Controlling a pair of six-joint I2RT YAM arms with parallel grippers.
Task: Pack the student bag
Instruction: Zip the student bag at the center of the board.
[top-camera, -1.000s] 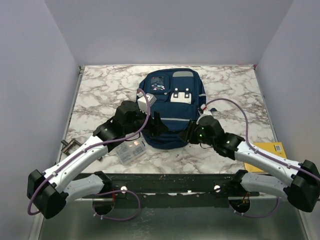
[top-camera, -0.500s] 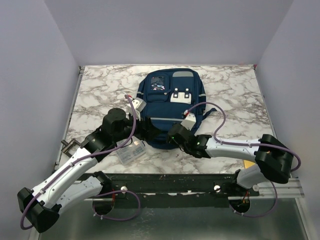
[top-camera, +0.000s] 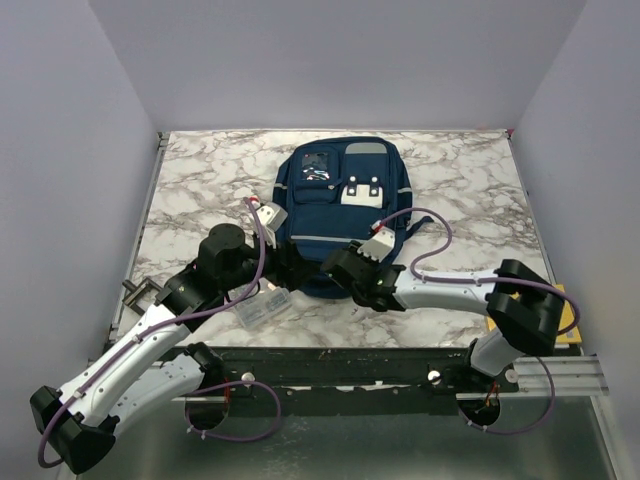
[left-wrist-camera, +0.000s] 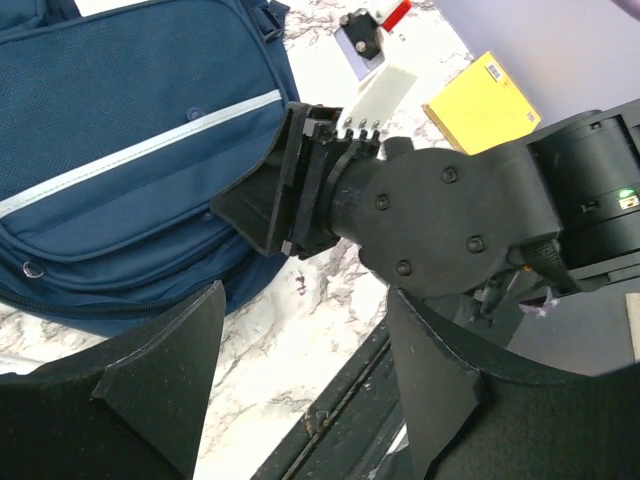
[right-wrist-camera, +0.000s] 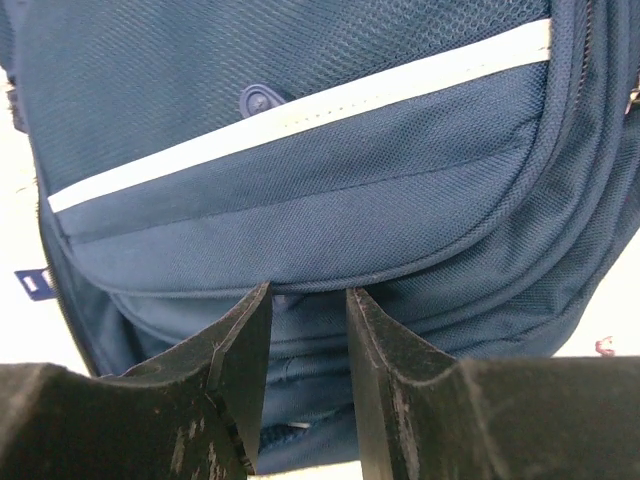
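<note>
Nearest, at 6 o'clock in the top view, the arms still splay apart. The right arm, which a second ago reached in from 4 o'clock with its elbow out over the right side, still does, its elbow drawn in a little. Its forearm now lies along the near edge. The left arm has drawn back a little toward 7 o'clock. Just ahead of it lies the clear plastic box (top-camera: 262, 308), unmoved, at 7 o'clock of the bag. The yellow packet (left-wrist-camera: 482, 102) at 4 o'clock has stayed put too.

Next, the grippers. The left gripper (left-wrist-camera: 300, 300) has its jaws spread wide with nothing between them, and it hovers beside the bag's near left corner, facing the right wrist. The right gripper (right-wrist-camera: 306, 292) has slid left along the bag's near end and sits close against the lower pocket seam. Its jaws are narrowed to a slim gap, and I cannot tell whether they nip the fabric or merely flank it.

Beyond, the student bag (top-camera: 330, 215) lies flat at the centre of the table (top-camera: 200, 180), running toward 12 o'clock, just where it was. My reading is that both arms are converging on the near end to work a zip or pocket, and no item looks to have gone in yet
</note>
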